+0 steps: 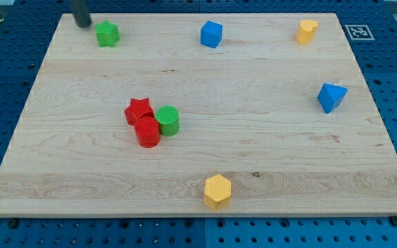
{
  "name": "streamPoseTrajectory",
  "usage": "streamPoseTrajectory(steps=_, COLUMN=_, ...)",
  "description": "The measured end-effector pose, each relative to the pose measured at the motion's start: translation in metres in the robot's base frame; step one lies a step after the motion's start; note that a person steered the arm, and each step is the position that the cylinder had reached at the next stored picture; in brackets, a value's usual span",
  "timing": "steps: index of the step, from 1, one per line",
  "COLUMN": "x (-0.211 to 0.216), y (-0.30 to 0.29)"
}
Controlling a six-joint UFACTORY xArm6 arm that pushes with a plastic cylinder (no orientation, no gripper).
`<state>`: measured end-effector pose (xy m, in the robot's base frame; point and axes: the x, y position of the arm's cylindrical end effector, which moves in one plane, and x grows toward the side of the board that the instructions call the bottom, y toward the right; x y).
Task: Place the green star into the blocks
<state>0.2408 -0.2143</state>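
The green star point(107, 33) lies near the board's top left corner. My tip point(83, 24) stands just to its upper left, close to the star but apart from it. A cluster of blocks sits left of the board's middle: a red star point(138, 110), a red cylinder point(147, 131) below it, and a green cylinder point(167, 120) touching both on their right. The green star is far above this cluster.
A blue cube point(211, 34) sits at the top middle, a small yellow block point(307, 31) at the top right, a blue triangular block point(331, 97) at the right, and a yellow hexagon point(218, 191) near the wooden board's point(288, 158) bottom edge.
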Motion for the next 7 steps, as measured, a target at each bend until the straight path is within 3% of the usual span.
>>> streamPoseTrajectory(steps=1, x=0.041, y=0.064)
streamPoseTrajectory(steps=3, x=0.051, y=0.077)
streamPoseTrajectory(steps=4, x=0.120, y=0.115)
streamPoseTrajectory(steps=5, x=0.143, y=0.141)
streamPoseTrajectory(steps=7, x=0.130, y=0.138)
